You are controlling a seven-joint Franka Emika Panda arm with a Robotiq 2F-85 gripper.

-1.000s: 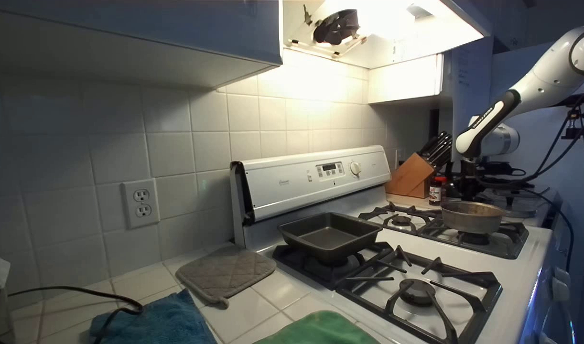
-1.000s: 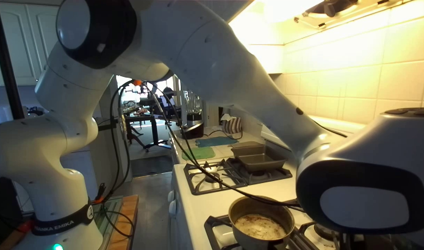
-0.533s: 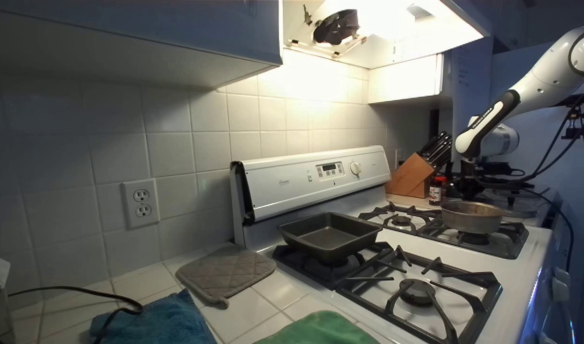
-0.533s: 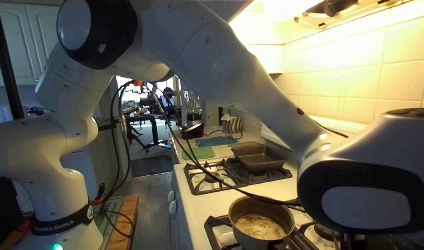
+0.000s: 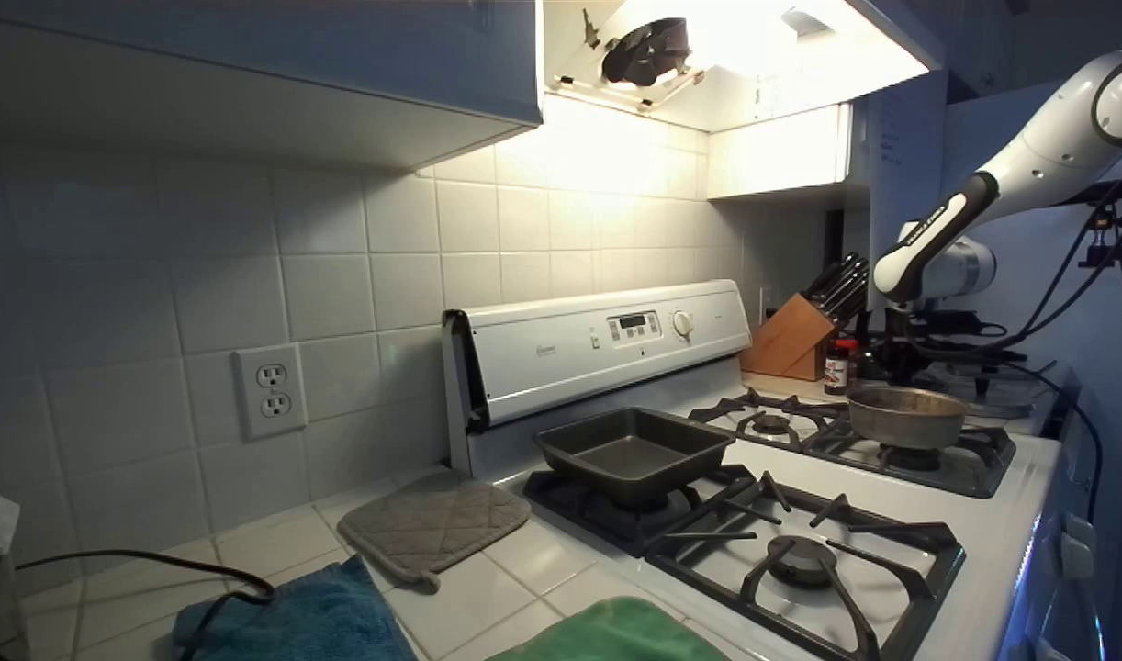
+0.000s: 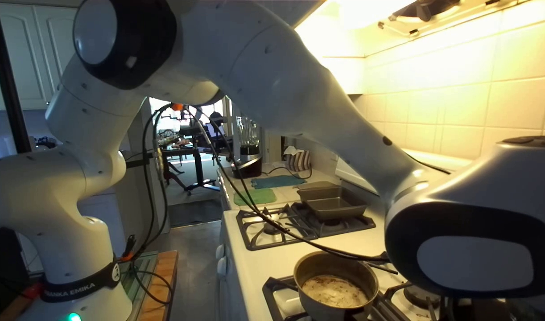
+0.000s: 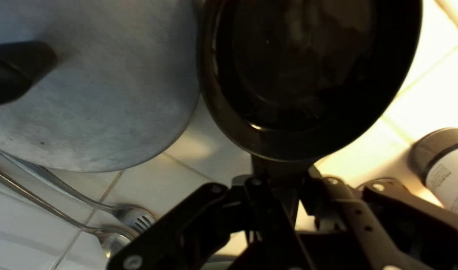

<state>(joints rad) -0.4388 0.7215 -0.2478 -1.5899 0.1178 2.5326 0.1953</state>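
Grasp step looked about done — gripper (image 7: 283,183) closed snug on the handle (image 7: 277,168) of the dark pan (image 7: 307,78), over the bench (image 7: 439,95) just beside the grey lid (image 7: 127,101) — next move likely called for a firm, level lift.

Pan (image 7: 307,75): black. Jaws: predominantly black. Lid (image 7: 120,101): grey; knob (image 7: 21,69): black. Pot holder (image 5: 432,528): grey, diamond-quilted. Towel (image 5: 313,615): blue. Cloth (image 5: 616,633): green. Knife block (image 5: 791,341): orange-brown. Tissue box (image 6: 298,160): striped. Stove (image 5: 901,500): white.
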